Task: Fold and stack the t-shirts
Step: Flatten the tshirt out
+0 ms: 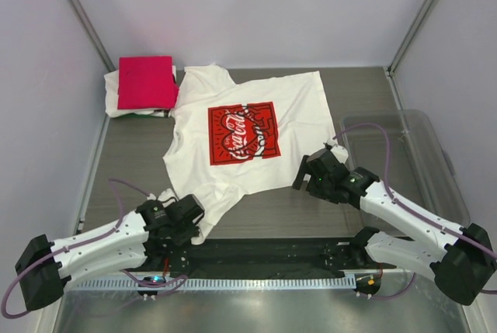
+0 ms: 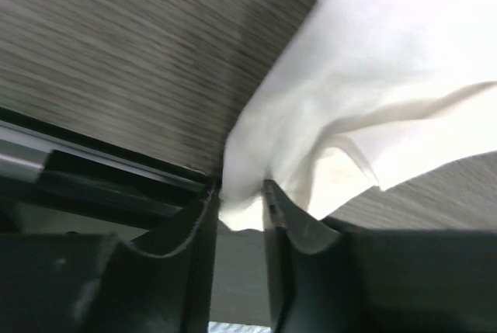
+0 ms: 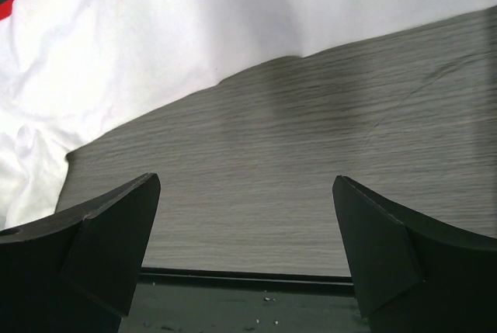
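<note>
Two stacked far-left, pink shirt (image 1: 145, 82) on white shirt (image 1: 116, 105) | printed shirt (image 1: 241, 135) flat in the middle, fold to come | my left gripper (image 2: 241, 189) clamps its near corner | my right gripper (image 3: 247, 180) gapes empty beside the hem

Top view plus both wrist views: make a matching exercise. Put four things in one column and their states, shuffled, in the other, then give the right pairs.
Things
1. Coca-Cola shirt
2. pink shirt
3. left gripper
4. right gripper

States
A. open over bare table
B. folded, lying on a white shirt at the far left
C. shut on the Coca-Cola shirt's corner
D. spread flat, print up

Pairs: 1-D, 2-B, 3-C, 4-A
</note>
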